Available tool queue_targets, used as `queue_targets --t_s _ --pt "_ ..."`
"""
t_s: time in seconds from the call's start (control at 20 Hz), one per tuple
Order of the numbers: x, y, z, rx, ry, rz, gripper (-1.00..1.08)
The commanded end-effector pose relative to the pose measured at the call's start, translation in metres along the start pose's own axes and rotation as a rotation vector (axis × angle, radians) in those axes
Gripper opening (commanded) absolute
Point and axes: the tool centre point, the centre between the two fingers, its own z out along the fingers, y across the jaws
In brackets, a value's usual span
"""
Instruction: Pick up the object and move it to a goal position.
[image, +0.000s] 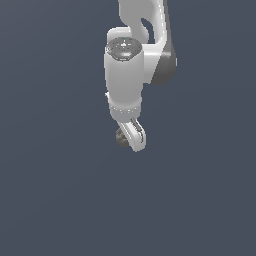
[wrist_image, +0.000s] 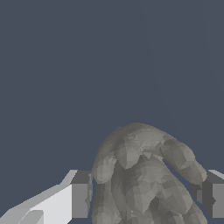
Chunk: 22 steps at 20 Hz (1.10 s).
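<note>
The object is a small lumpy brown-grey ball, peeking out beside the white fingers at the end of the arm in the exterior view. In the wrist view the object fills the space between the two fingers, its rough folded surface touching the pad on each side. My gripper is shut on it, with one finger on one flank and the other finger on the opposite flank. In the exterior view the gripper points downward and hides most of the ball.
A plain dark blue-grey ground lies all around, with no other objects or edges in view. The white arm comes down from the exterior view's top.
</note>
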Motion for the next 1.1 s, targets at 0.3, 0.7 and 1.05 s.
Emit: queue_targets --t_s 0.3,0.7,1.05 --pt "0.016 0.024 -0.093 -0.001 0.001 0.001 -1.00" --pt "0.025 0.034 -0.145 -0.001 0.002 0.000 -1.00" --pt "0.028 0.037 -0.159 -0.001 0.002 -0.001 -1.00"
